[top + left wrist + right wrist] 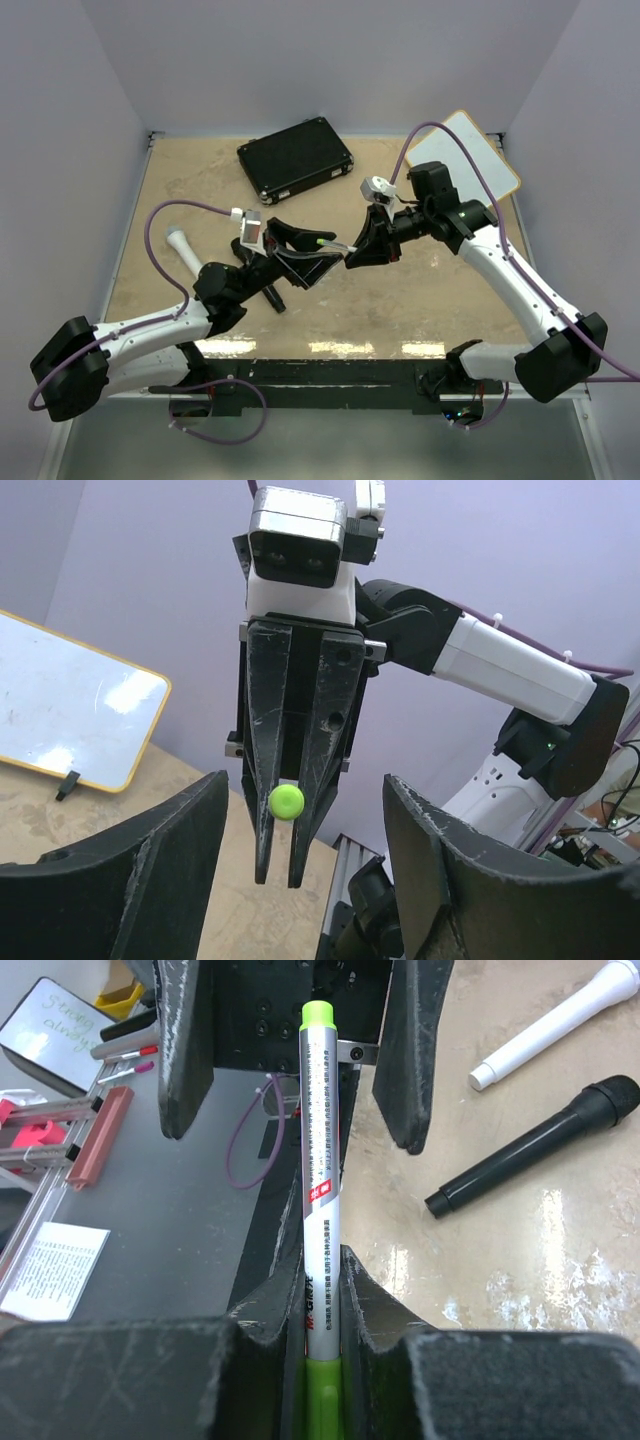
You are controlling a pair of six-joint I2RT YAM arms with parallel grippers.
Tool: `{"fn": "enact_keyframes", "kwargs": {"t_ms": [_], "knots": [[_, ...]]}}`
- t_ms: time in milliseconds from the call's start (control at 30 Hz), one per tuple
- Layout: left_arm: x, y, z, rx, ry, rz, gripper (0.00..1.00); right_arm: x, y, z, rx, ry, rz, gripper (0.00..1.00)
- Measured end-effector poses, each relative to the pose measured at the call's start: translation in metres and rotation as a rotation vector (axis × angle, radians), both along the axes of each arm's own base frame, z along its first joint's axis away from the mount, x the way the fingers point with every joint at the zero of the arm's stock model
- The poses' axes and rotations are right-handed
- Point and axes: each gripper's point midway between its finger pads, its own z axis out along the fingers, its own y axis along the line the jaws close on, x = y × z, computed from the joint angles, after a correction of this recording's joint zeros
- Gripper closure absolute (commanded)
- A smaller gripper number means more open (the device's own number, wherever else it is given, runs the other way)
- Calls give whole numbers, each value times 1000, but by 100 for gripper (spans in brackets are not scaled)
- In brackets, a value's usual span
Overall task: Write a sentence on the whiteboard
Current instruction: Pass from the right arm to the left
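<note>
Nearest the lens, the right claw [322,1278] is pressed together on a marker [320,1140], pinching its silver barrel just above the green lower section. The marker's far green tip reaches between the two fingers of the left claw [331,252], which is spread wide. Those fingers stand on either side of the tip and touch neither it nor the barrel. The two claws meet nose to nose above the middle of the desk [400,310].

The whiteboard [465,150] stands tilted in the far right corner of the desk, well apart from both claws. In the left wrist view its face is pale with glare inside the orange-yellow rim. A black case [295,160] lies flat near the middle of the far edge. A white microphone [185,250] lies toward the left edge. A black microphone [540,1145] lies near it on the desk, under the left arm.
</note>
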Motion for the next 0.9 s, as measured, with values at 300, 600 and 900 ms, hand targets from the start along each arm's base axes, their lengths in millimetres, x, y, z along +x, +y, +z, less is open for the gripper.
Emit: {"fn": "enact_keyframes", "kwargs": {"t_ms": [300, 600, 900], "knots": [[5, -11, 14, 8, -24, -3, 49, 2, 1, -1, -2, 16, -13, 100], [11, -22, 0, 149, -27, 9, 57, 2, 1, -1, -1, 12, -13, 100], [10, -26, -7, 195, -45, -2, 70, 3, 1, -1, 0, 7, -12, 100]]}}
